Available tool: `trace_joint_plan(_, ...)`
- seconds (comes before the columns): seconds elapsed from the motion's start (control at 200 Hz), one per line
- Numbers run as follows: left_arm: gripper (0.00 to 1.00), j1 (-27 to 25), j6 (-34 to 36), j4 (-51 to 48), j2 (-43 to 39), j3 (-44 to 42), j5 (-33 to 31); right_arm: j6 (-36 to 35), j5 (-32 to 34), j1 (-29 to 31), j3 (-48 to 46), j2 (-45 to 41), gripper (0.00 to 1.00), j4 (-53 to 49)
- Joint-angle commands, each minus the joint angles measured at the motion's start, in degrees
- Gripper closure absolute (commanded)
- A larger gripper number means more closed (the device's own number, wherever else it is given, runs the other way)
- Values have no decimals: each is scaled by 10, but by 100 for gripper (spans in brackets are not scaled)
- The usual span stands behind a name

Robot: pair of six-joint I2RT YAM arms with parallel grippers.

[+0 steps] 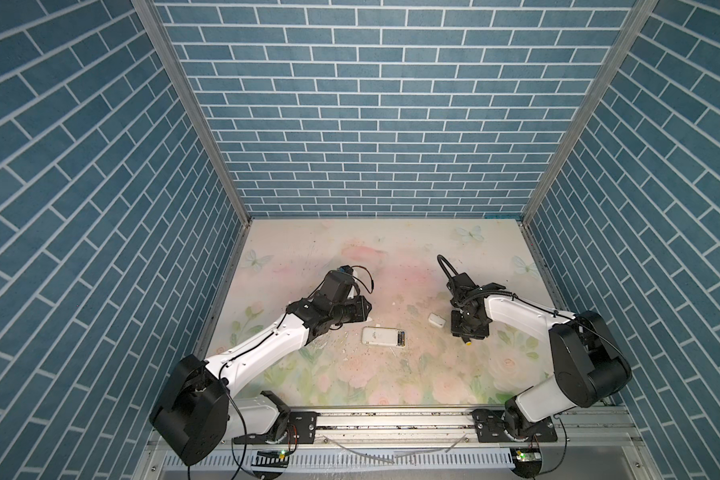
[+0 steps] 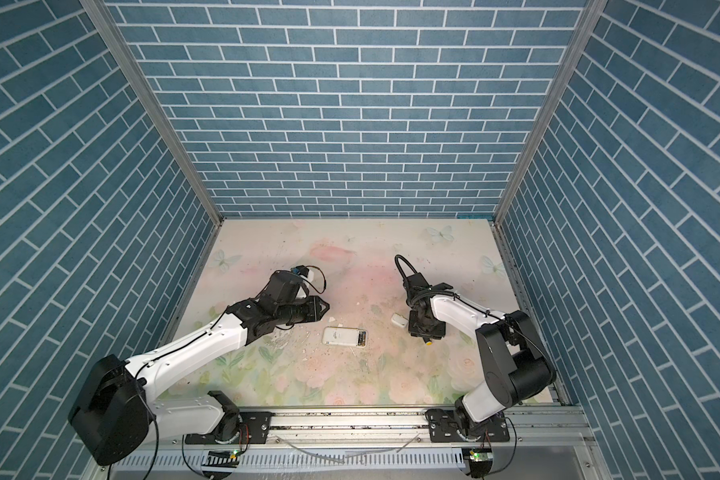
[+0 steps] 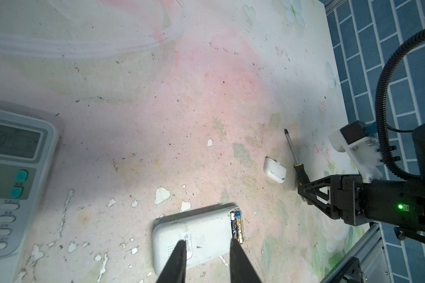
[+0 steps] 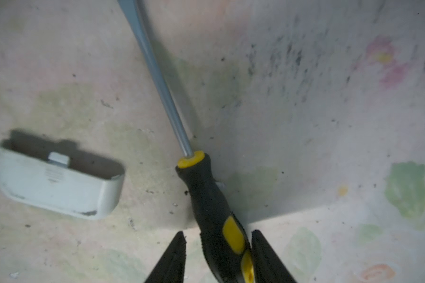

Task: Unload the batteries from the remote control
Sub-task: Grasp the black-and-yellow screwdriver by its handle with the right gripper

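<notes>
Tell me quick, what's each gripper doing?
Left gripper: open, empty, by the remote.
Right gripper: open, fingers straddling the screwdriver handle, not clamped.

The air-conditioner remote (image 3: 15, 171) is cut off by the left wrist picture's edge, its display digits faint but partly readable, and neither top view shows it. The batteries (image 3: 238, 227) in the open right end of the white remote (image 3: 194, 235) are too small to count; in both top views they are a dark speck. The screwdriver (image 4: 206, 196) loses tip and handle butt past the right wrist picture's edges, its shaft blurred — in both top views the right gripper (image 1: 469, 332) covers all but a yellow end.
</notes>
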Motion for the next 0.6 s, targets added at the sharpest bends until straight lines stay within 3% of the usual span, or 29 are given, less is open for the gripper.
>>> trace_joint_plan(0.0, 68, 6, 6, -7, 6, 17, 4, -4, -13, -2, -19, 6, 57, 6)
trace_joint_plan(0.325, 66, 9, 3, 11, 26, 32, 20, -10, -5, -2, -27, -7, 74, 9)
trace_joint_plan(0.48, 59, 9, -14, 44, 38, 31, 40, -33, -5, -2, -13, -59, 83, -11)
trace_joint_plan(0.595, 54, 9, -46, 109, 63, 22, 76, -66, -40, 1, -6, -123, 86, -5)
